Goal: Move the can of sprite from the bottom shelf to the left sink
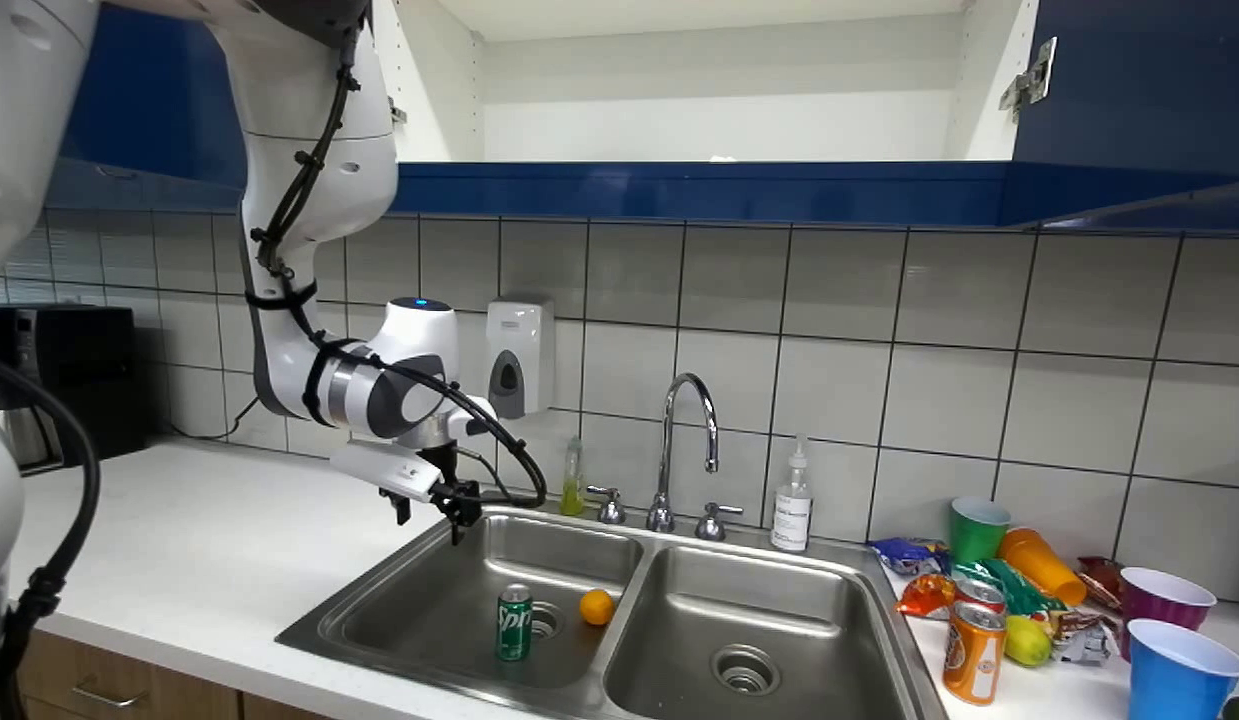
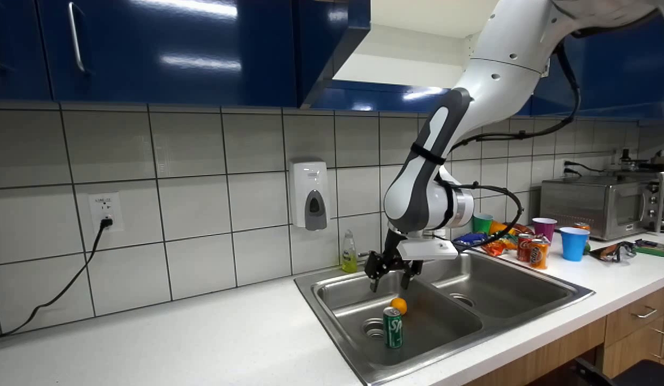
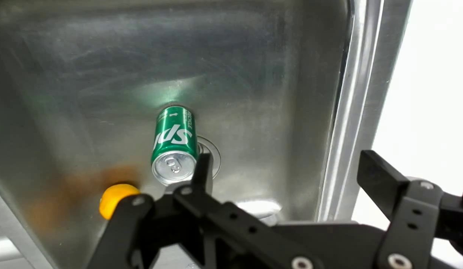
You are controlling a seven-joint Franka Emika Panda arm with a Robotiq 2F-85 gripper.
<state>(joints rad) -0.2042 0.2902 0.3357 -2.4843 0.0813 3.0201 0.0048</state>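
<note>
Plainly, your gripper (image 3: 285, 168) was spread wide, its fingers (image 3: 380, 181) well apart, and you had it raised above the left sink (image 3: 250, 71). Lower than those fingers, the can of sprite (image 3: 174, 138) stood upright on the basin's floor, apart from the gripper. Just beside the can was the drain (image 2: 372, 328); a finger covered part of that spot in the wrist view, so you could not quite tell whether the two met. Near the can, also below your gripper, sat a small orange object (image 3: 115, 198). Farther from the gripper, past that object, you had the right sink (image 1: 809, 640), and the faucet (image 1: 666, 450) rose behind both basins. Higher than the gripper, a soap dispenser (image 1: 521, 360) hung on the tiled wall (image 1: 739, 380), with an open cabinet (image 1: 719, 100) higher up. Well away from it, beyond the right sink, a blue cup (image 2: 573, 245) stood on the counter (image 2: 637, 273).
</note>
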